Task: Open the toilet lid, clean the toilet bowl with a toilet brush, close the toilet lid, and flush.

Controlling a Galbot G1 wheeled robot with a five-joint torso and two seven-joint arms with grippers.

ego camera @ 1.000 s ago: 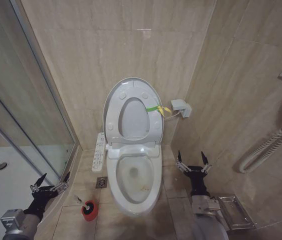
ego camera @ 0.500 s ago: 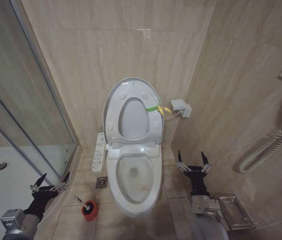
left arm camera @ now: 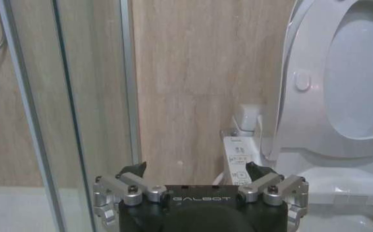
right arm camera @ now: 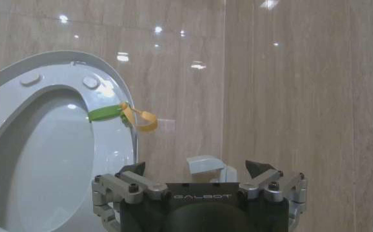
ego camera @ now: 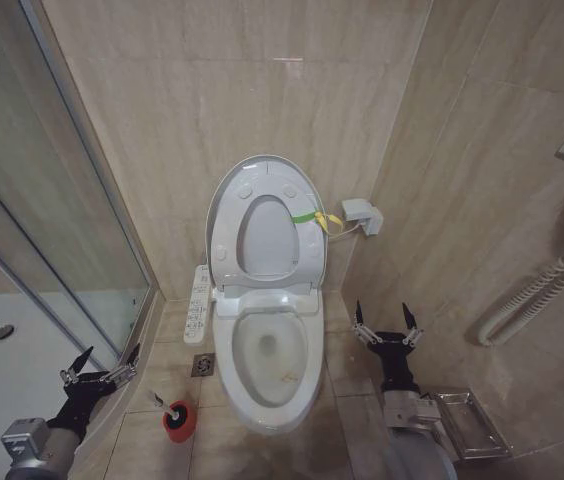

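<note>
The toilet lid (ego camera: 265,240) stands upright against the back wall with the ring seat (ego camera: 224,235) raised against it; a yellow-green strap (ego camera: 308,217) hangs at its edge. Below, the toilet bowl (ego camera: 267,350) lies uncovered, with faint brown stains inside. On the floor left of the bowl, the toilet brush (ego camera: 160,401) sits in its red holder (ego camera: 179,422). My left gripper (ego camera: 108,354) hovers open beside the shower frame, a little left of the brush. My right gripper (ego camera: 381,312) hangs open to the right of the bowl. Both hold nothing. The wrist views show the same lid (left arm camera: 360,87) (right arm camera: 45,154) and open grippers (left arm camera: 196,168) (right arm camera: 199,166).
A glass shower enclosure (ego camera: 52,220) and white shower tray (ego camera: 2,350) fill the left side. A control panel (ego camera: 199,303) sits at the toilet's left, with a floor drain (ego camera: 203,365) below it. A wall fitting (ego camera: 360,212), a hose (ego camera: 532,300) and a metal rack (ego camera: 467,420) line the right.
</note>
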